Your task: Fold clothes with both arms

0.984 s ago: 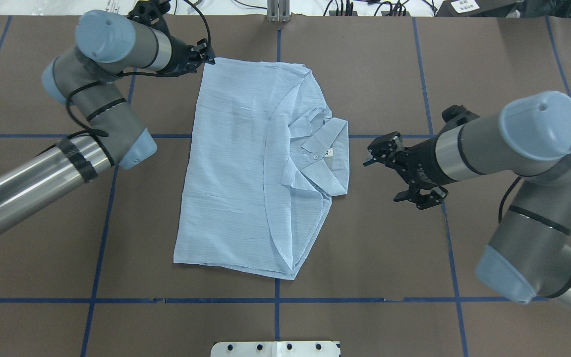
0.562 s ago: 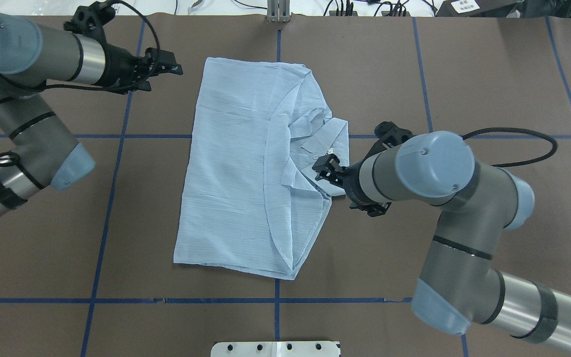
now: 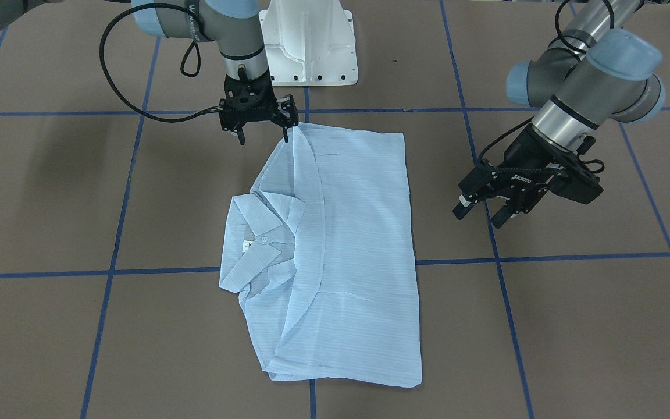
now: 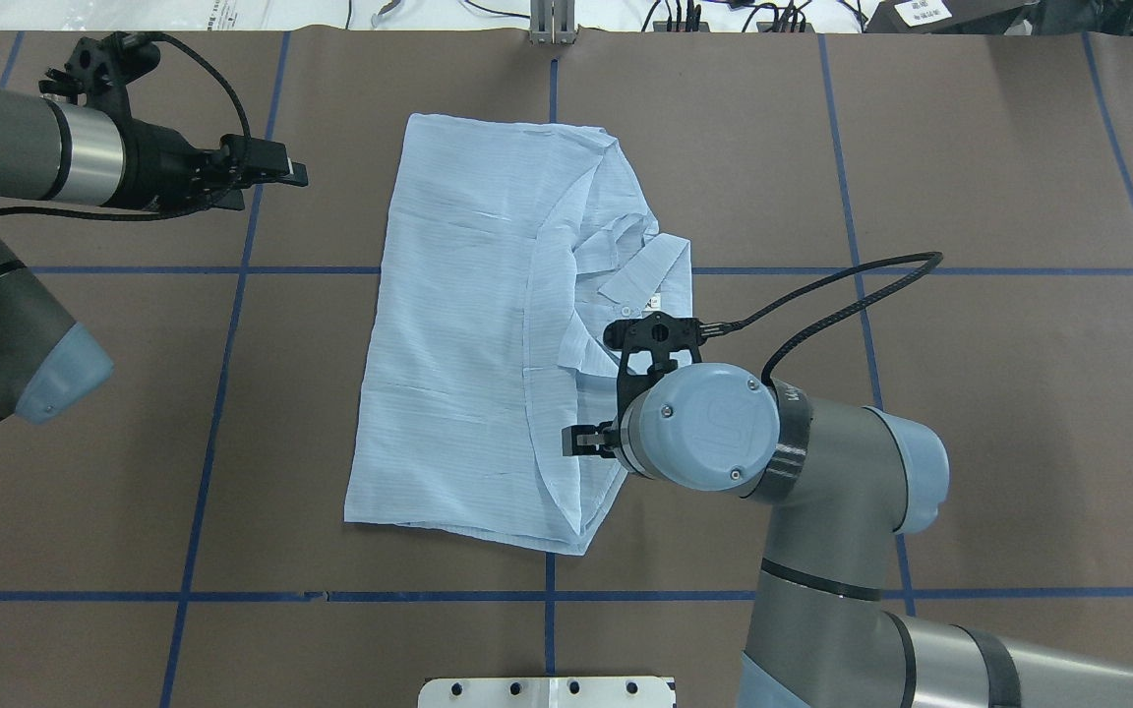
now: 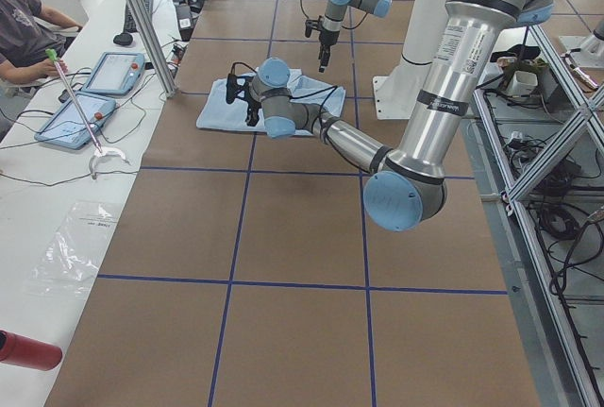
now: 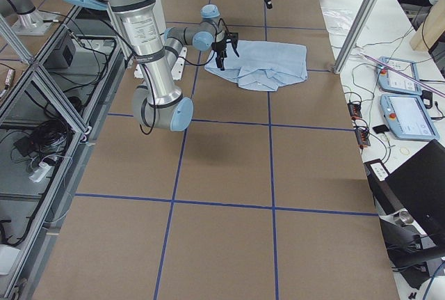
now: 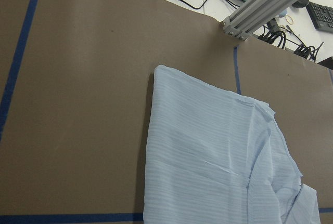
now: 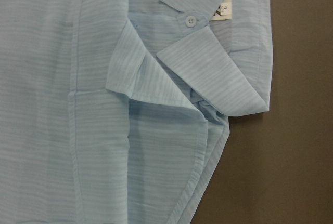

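The pale-blue striped shirt (image 4: 458, 324) lies folded flat at the table's middle, with its collar (image 4: 645, 285) and white neck label (image 8: 221, 10) on the robot's right side. My left gripper (image 4: 286, 177) is open and empty above bare table, well to the left of the shirt's far-left corner; it also shows in the front-facing view (image 3: 479, 214). My right gripper (image 3: 263, 139) is open and points down at the shirt's (image 3: 352, 244) near right edge, both fingertips clear of the cloth. In the overhead view my right wrist (image 4: 704, 428) partly hides its fingers.
The brown table (image 4: 970, 393) has blue tape lines. The white pedestal base (image 3: 312, 46) stands at the robot's edge. An aluminium post (image 4: 552, 25) and cables line the far edge. Operators' tablets (image 5: 113, 72) and a red bottle (image 5: 28, 350) are on the side bench.
My left gripper has drawn back leftward from the shirt's far-left corner. My right arm has swung from beside the collar to over the shirt's near right edge, pointing down.
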You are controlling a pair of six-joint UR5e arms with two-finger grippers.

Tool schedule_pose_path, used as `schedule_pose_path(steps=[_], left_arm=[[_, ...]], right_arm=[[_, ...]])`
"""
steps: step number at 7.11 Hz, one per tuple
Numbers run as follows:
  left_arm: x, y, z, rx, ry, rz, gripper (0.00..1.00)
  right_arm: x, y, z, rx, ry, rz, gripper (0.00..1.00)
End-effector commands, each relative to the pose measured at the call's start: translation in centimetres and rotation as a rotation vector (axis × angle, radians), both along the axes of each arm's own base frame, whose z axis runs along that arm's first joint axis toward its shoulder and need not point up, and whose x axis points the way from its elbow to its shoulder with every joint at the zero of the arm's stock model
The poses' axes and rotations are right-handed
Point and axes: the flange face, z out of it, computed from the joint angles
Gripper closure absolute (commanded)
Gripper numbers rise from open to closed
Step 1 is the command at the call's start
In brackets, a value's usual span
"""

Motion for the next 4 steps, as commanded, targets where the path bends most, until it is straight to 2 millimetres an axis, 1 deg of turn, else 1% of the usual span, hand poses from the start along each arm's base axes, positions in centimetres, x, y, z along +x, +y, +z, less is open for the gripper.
schedule_pose_path(steps=[1, 3, 4], left_arm=[[-0.3, 0.3, 0.9, -0.009, -0.009, -0.001, 0.00], [-0.4, 0.3, 0.8, -0.008, -0.008, -0.008, 0.00], [-0.4, 0.4, 0.8, -0.009, -0.007, -0.007, 0.00]], right_arm=[[-1.8, 0.4, 0.0, 0.094, 0.121, -0.135, 0.00], [-3.2, 0.3, 1.2, 0.132, 0.169, -0.175, 0.00], [-4.7, -0.3, 1.1, 0.150, 0.195, -0.178, 0.00]])
